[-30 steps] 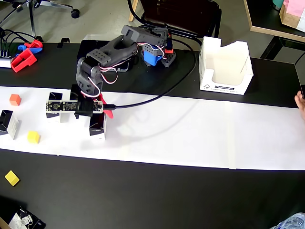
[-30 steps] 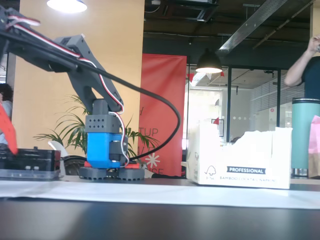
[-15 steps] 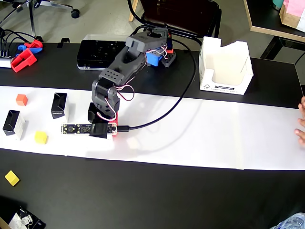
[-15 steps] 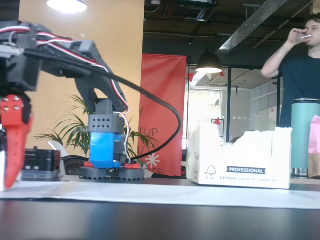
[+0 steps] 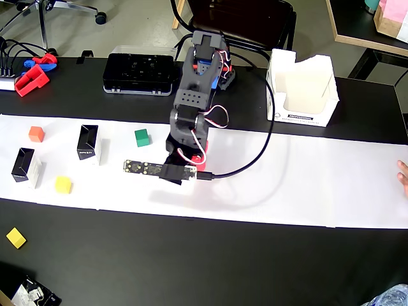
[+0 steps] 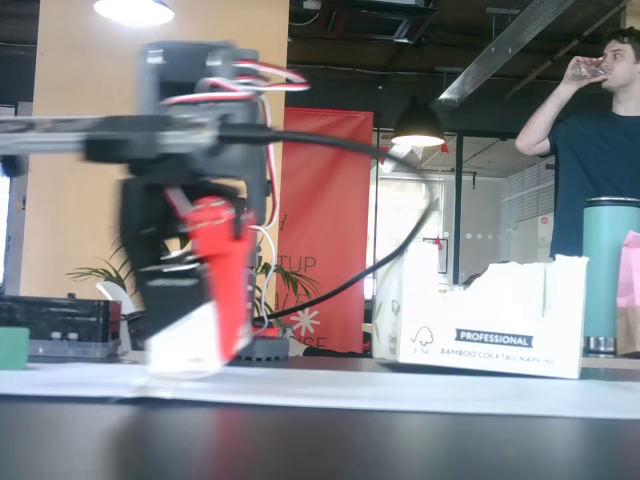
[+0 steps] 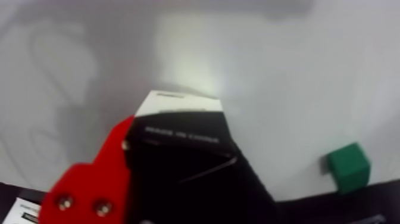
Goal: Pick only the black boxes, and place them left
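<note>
Two black boxes stand upright on the white paper at the left of the overhead view, one [image 5: 88,144] nearer the arm and one [image 5: 23,166] at the far left. A third black box [image 7: 184,170] fills the wrist view, pressed against the red finger [image 7: 89,187]. My gripper [image 5: 185,166] is shut on it, low over the paper, to the right of the other two. The wrist camera board mostly hides this box from above. In the fixed view the gripper [image 6: 200,310] is blurred, with the box's white side [image 6: 185,345] at the paper.
A green cube [image 5: 141,137] lies just left of the gripper. Orange [image 5: 36,133] and yellow [image 5: 62,184] cubes sit by the left boxes, and another yellow cube [image 5: 16,238] lies on the black table. A white tray [image 5: 301,89] stands back right. A hand [image 5: 402,173] is at the right edge.
The arm has swung right with the black box in its gripper. The paper's cubes and boxes have shifted right, and the green cube has come out from under the arm.
</note>
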